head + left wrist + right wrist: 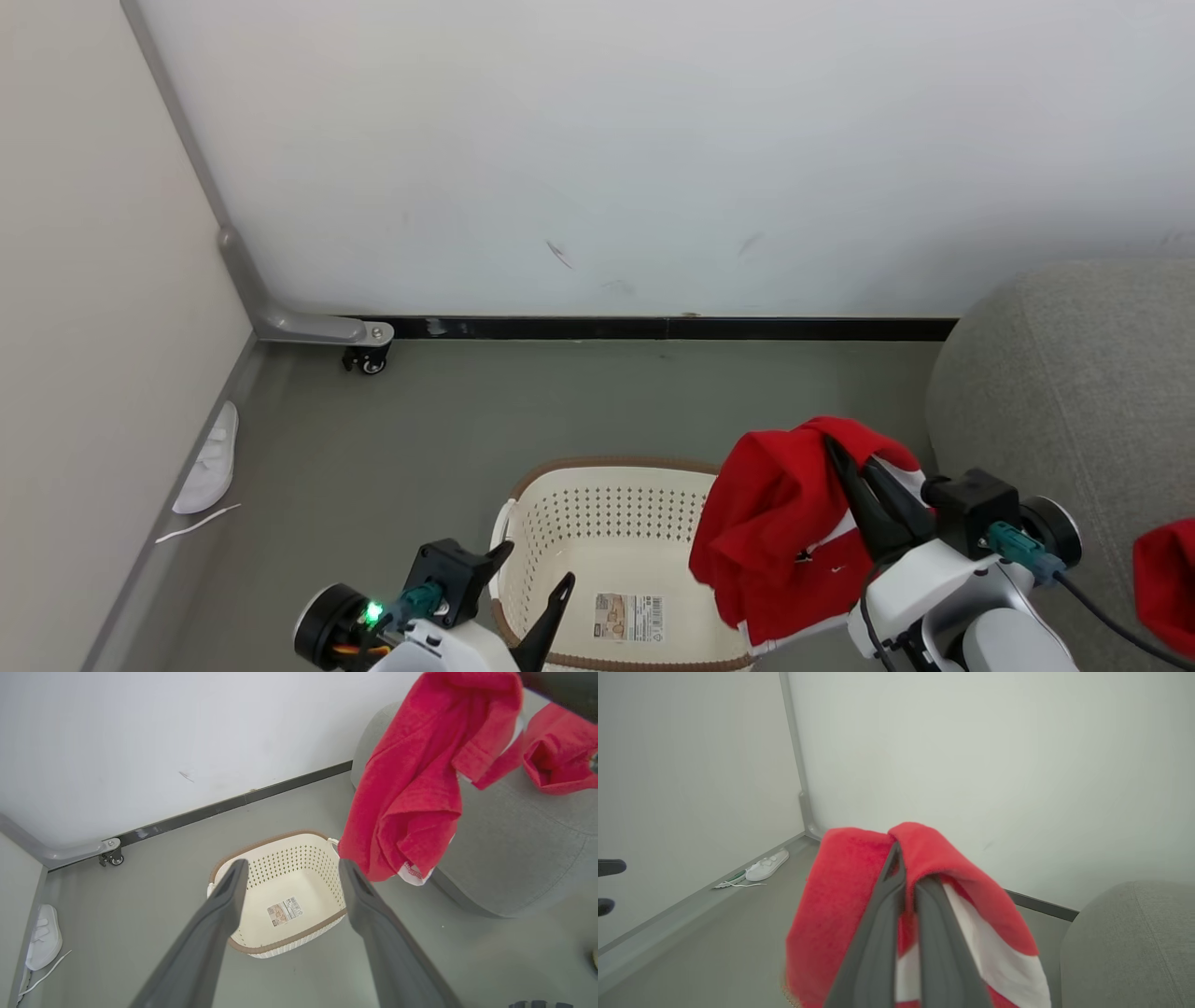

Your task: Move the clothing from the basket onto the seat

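Head view shows the right tool (846, 453) clenched on a soft bright-red fabric garment (766, 523), held over the right rim of the cream-white perforated plastic basket (597, 504). Another red garment (1162, 583) lies on the grey fabric sofa (1074, 373); the left tool (535, 566) stands released.

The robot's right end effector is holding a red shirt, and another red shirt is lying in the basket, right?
Not quite. The right end effector is holding a red shirt, but the other red shirt is lying on the grey sofa, not in the basket, which holds just a sticker. The left wrist view shows it.
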Motion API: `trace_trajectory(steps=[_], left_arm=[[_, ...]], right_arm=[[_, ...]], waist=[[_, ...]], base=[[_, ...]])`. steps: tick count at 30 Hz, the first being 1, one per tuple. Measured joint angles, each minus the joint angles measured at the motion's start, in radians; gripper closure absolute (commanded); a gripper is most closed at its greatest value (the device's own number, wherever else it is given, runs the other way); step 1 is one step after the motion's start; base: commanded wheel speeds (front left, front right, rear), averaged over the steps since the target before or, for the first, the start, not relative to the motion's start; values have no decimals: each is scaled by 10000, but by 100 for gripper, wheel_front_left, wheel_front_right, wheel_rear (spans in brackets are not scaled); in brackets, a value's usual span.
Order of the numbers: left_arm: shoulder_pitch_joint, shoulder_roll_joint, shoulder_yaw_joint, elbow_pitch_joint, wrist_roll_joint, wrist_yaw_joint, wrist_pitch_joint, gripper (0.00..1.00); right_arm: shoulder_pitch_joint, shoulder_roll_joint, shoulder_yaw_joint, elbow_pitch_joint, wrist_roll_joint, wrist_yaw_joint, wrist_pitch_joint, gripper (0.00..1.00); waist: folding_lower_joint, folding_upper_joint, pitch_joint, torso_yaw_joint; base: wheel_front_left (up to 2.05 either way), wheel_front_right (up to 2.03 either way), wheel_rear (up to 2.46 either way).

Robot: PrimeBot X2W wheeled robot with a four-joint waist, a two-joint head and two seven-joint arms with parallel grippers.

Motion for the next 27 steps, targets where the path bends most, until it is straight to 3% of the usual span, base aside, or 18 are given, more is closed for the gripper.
trace_trajectory(steps=[27], left_arm=[[657,299,140,-178,-408,-320,-608,0]], right_arm=[[19,75,-1430,-268,-644,0,0,100]], waist=[[0,0,83,-1203]], base=[[0,0,0]])
